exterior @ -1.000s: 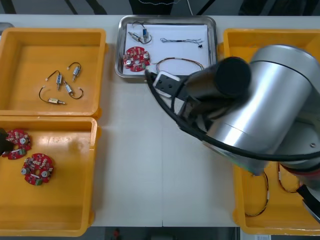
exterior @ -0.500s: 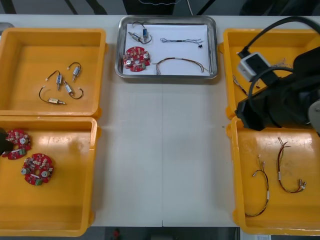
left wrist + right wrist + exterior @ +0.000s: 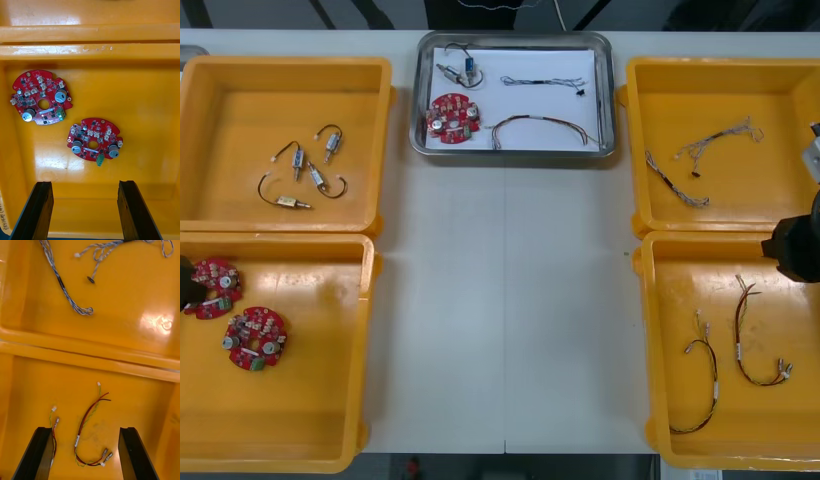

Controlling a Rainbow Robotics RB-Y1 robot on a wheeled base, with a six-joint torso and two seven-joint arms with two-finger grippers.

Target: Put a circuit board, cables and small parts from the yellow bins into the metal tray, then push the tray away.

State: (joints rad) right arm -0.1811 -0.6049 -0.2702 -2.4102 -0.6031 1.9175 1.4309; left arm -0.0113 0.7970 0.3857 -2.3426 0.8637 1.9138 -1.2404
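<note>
1. Across the light table [image 3: 505,300], found the goods unmoved since a second before: two yellow bins at each side, and the metal tray [image 3: 515,38] between the far pair, in the same spot.
2. In that tray, counted a round red circuit board [image 3: 454,117], two small metal parts [image 3: 463,70] just beyond it, a blue and white cable [image 3: 545,81] and a red and yellow cable [image 3: 540,125], all on the white inside.
3. Tracked the one real change in the right arm [image 3: 798,250]: over the tray's near edge a second earlier, across the right-hand bins half a second earlier, and now drawn back to the table's right edge, above the wall between the far right bin [image 3: 635,150] and the near right bin [image 3: 650,350].
4. Saw the right gripper [image 3: 85,431] with black fingers spread wide and gripping nothing, above the near right bin; spotted a loose red and yellow cable [image 3: 90,427] on the bin floor between them and twisted blue and white cables [image 3: 63,288] beyond, in the far bin.
5. Marked the left gripper [image 3: 85,183] as idle: fingers parted, empty, hanging over the near left bin [image 3: 370,350] with two more boards [image 3: 39,98] below.
6. Judged the loading finished and the withdrawal a retreat after work at the tray; could not tell whether the push had been made, given the tray's unchanged place near the far edge.
</note>
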